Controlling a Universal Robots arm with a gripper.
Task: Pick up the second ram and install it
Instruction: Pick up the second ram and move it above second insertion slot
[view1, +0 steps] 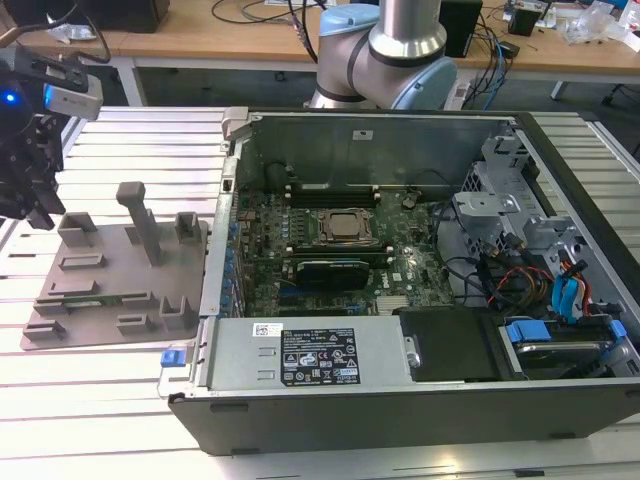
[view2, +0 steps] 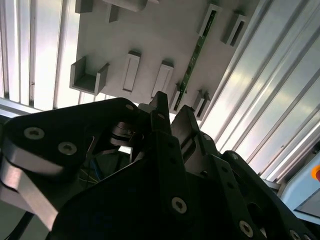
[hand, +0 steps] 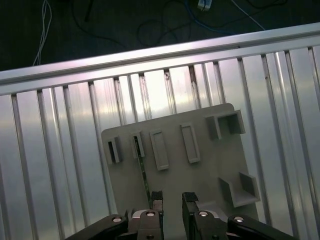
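Observation:
The second ram is a thin green stick standing on edge in holders on the grey fixture plate. In the first wrist view the ram runs from a small holder toward one of my fingers. My gripper hovers above the plate, open, with nothing between its fingers. In the exterior view my gripper hangs over the plate's far left corner, and the ram lies along the nearer part of the plate. In the second wrist view my gripper sits just short of the ram's near end.
An open computer case lies to the exterior view's right of the plate, with the green motherboard and its processor socket inside. A tall grey post and several raised blocks stand on the plate. The table top is ribbed metal.

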